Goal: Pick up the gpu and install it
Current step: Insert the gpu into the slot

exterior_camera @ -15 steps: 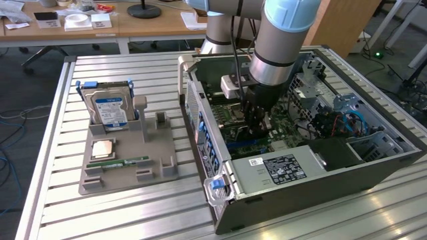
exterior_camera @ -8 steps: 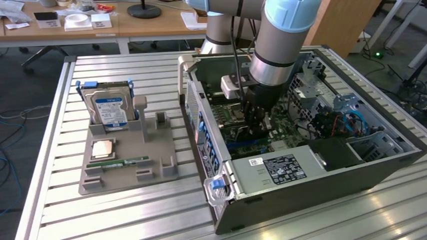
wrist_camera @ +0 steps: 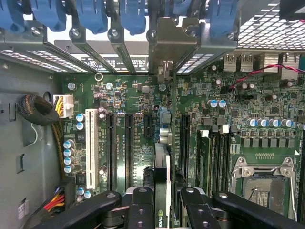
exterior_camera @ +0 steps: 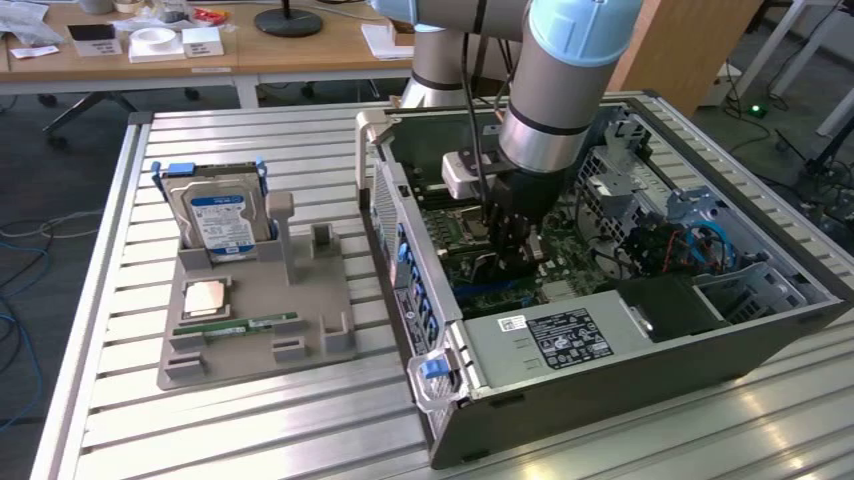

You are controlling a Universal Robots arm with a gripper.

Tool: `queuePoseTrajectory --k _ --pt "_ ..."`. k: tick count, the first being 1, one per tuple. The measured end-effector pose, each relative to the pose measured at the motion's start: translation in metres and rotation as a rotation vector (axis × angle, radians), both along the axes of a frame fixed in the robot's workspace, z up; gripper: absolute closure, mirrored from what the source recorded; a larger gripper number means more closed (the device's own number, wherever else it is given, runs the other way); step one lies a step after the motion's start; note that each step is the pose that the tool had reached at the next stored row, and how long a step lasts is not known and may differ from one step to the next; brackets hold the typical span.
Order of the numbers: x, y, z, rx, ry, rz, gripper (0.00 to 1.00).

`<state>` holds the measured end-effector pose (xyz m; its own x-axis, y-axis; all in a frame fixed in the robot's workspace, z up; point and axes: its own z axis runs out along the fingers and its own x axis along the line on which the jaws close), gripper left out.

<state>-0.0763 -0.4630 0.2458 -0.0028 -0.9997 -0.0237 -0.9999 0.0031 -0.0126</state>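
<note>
Item 1, gripper (wrist_camera: pixel 162 210): black fingers (wrist_camera: pixel 139 210) pinched on the gpu (wrist_camera: pixel 162 176), one each side of the card. Card held on edge, thin side up to the wrist cam, prob. so its bottom edge can meet a slot squarely. Part of a logo shows on the card edge, looks like "nvid…", not fully legible.

Item 2, gpu position: low inside the pc case (exterior_camera: pixel 641 360), right over the motherboard (wrist_camera: pixel 209 124) slot row, its silver end bracket (wrist_camera: pixel 164 43) up against the rear slot openings betw. the blue retention clips (wrist_camera: pixel 93 14). Fully seated or not: can't tell.

Item 3, arm (exterior_camera: pixel 561 90): reaches straight down into the open case, which lies on its side so the board faces up for access.

Item 4, surrounds: white slot (wrist_camera: pixel 90 143) and black slots beside card; empty cpu socket (wrist_camera: pixel 262 179); psu label (exterior_camera: pixel 567 335), text too small to read.

Item 5, parts tray (exterior_camera: pixel 254 340), exterior view's left of case: hard drive (exterior_camera: pixel 220 220) w/ blue-white label stood upright, memory stick (exterior_camera: pixel 234 325) stood on its long edge.
</note>
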Motion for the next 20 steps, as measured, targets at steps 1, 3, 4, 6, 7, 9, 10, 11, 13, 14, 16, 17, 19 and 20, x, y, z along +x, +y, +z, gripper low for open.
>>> queuePoseTrajectory --k 1,3,4,6,7,9,10,11,13,14,16,17,19,20 --pt "0.0000 0.0000 -0.0001 0.0001 -0.0001 0.000 0.74" --pt "0.0000 0.0000 -0.0005 0.0001 -0.0001 0.000 0.74" --pt "0.0000 0.0000 -0.0005 0.0000 -0.0001 0.000 0.74" --pt "0.0000 0.0000 -0.0006 0.0001 0.0000 0.000 0.74" --pt "0.0000 0.0000 -0.0006 0.0001 -0.0001 0.000 0.74" --pt "0.0000 0.0000 -0.0009 0.0003 -0.0001 0.000 0.74" --pt "0.0000 0.0000 -0.0011 0.0003 -0.0002 0.000 0.74" --pt "0.0000 0.0000 -0.0012 0.0002 -0.0001 0.000 0.74" --pt "0.0000 0.0000 -0.0018 0.0001 -0.0001 0.000 0.74" --pt "0.0000 0.0000 -0.0018 0.0002 -0.0001 0.000 0.74" --pt "0.0000 0.0000 -0.0020 0.0002 -0.0001 0.000 0.74" --pt "0.0000 0.0000 -0.0022 0.0003 -0.0001 0.000 0.74" --pt "0.0000 0.0000 -0.0026 0.0002 -0.0001 0.000 0.74" --pt "0.0000 0.0000 -0.0027 0.0001 -0.0001 0.000 0.74"
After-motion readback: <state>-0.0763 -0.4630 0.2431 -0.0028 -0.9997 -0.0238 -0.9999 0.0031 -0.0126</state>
